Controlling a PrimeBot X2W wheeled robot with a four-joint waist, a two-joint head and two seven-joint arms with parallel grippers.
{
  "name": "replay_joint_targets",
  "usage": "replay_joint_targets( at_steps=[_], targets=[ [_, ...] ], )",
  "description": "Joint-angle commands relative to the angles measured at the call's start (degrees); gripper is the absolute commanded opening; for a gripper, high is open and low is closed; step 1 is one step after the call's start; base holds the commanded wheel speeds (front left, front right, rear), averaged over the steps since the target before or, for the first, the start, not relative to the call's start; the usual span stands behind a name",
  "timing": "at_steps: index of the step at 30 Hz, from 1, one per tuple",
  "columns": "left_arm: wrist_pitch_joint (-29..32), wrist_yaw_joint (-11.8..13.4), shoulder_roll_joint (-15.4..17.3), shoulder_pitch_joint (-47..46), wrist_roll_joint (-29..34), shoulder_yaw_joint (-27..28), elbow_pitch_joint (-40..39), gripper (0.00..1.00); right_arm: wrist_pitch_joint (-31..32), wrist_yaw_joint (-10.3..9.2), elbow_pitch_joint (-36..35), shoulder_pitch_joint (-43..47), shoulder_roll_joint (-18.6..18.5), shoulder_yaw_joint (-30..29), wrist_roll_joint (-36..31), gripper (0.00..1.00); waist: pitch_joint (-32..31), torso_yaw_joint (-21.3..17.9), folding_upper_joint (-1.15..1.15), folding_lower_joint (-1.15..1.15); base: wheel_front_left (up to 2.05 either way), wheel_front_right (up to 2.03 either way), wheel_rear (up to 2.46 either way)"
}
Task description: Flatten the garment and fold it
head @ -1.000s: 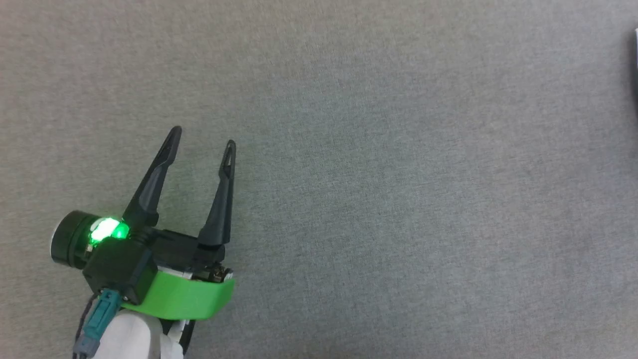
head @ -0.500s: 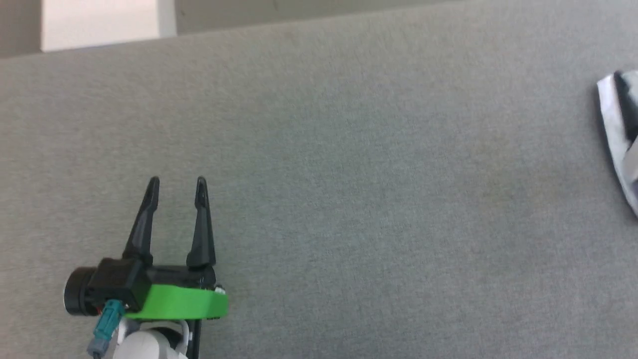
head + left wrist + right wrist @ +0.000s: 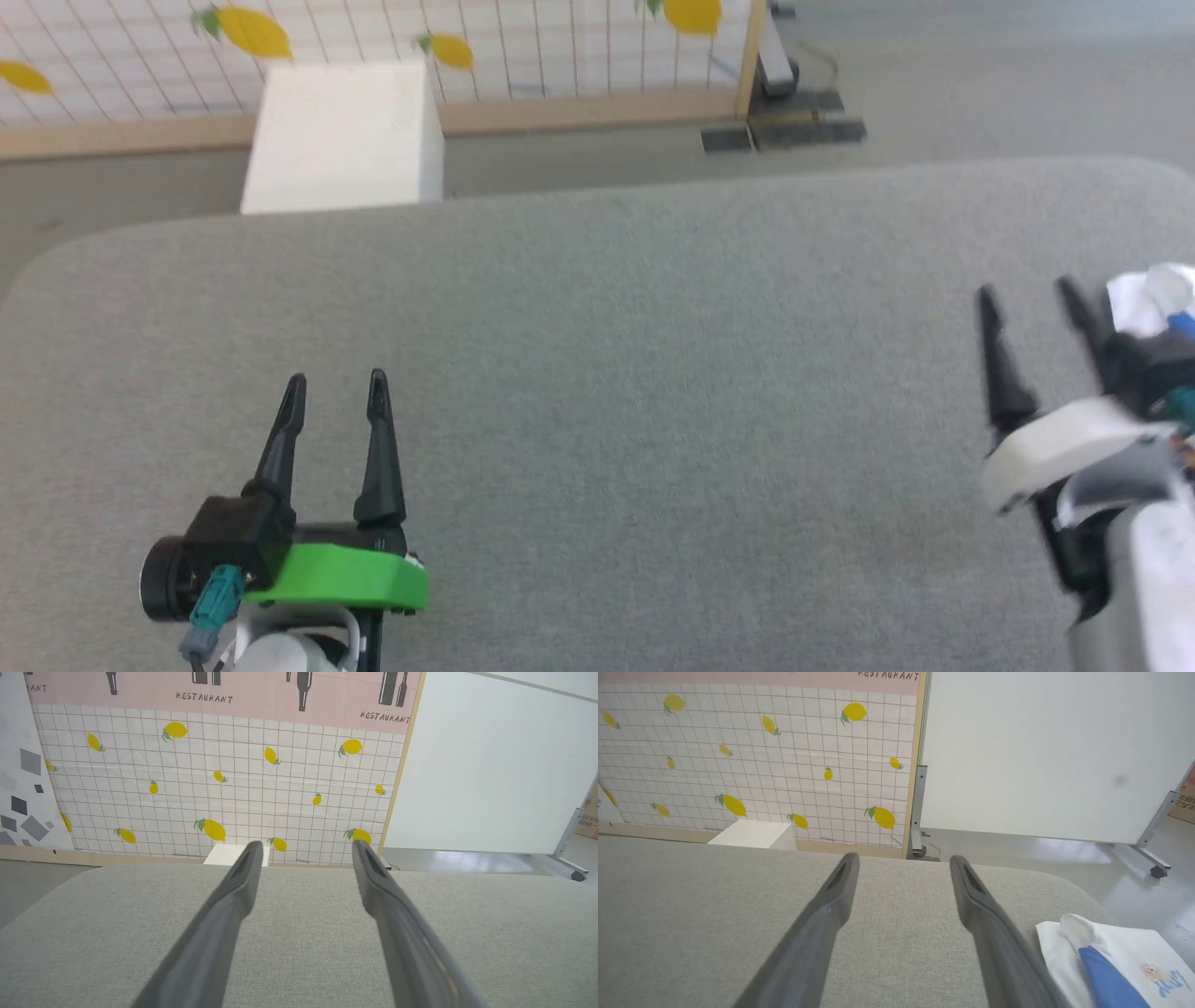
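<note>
**Item:** shirt [image 3: 1125, 947], white body, blue sleeve lying across it, small print.
**Location:** lay loosely heaped at the right edge of the grey pad [image 3: 653, 373], just beside the right gripper [image 3: 1024, 289].
**Handling:** judged thin, light and limp, likely to drag and bunch; best pinched at a hem or shoulder edge.
**Grippers:** left gripper [image 3: 336, 380] and right both stood wide open, empty.
</note>
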Motion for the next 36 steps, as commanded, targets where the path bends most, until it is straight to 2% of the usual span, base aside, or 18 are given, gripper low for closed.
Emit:
replay_joint_targets(
  at_steps=[1,5,10,25,26,36],
  targets=[
    [-0.26,0.23,-0.28,1.13,0.32,0.22,0.09,1.00,-1.19,-0.10,-0.73,1.78,1.44,0.38,-1.22,1.00,-5.25,2.45,0.00,0.01,0.00,0.00,0.00],
    [-0.27,-0.13,-0.63,2.89,1.89,-0.42,0.46,1.00,-5.03,-0.10,-1.98,5.23,4.47,0.02,-4.74,1.00,-6.02,2.40,0.00,0.01,0.00,0.00,0.00],
    [-0.27,-0.36,-1.32,3.55,3.47,-1.53,0.37,1.00,-9.49,-0.10,-1.28,8.20,5.69,-1.24,-8.62,1.00,-5.84,2.49,0.00,0.01,0.00,0.00,0.00],
    [-0.28,-1.06,-2.46,2.80,3.50,-2.29,2.41,1.00,-13.94,-0.10,5.98,7.86,5.75,-3.45,-6.94,1.00,-5.41,2.19,0.00,0.01,0.00,0.00,0.00],
    [-0.28,-1.19,-2.48,2.84,3.55,-2.34,2.34,0.00,-14.02,-0.10,6.12,7.83,5.76,-3.49,-6.95,0.00,-5.24,2.21,0.00,0.01,0.00,0.00,0.00],
    [0.55,-1.09,-2.29,2.94,3.81,-2.32,2.62,0.00,-13.01,0.00,5.46,8.10,5.65,-3.10,-6.98,0.00,-5.33,2.21,0.00,0.01,0.00,0.00,0.00]
  ],
)
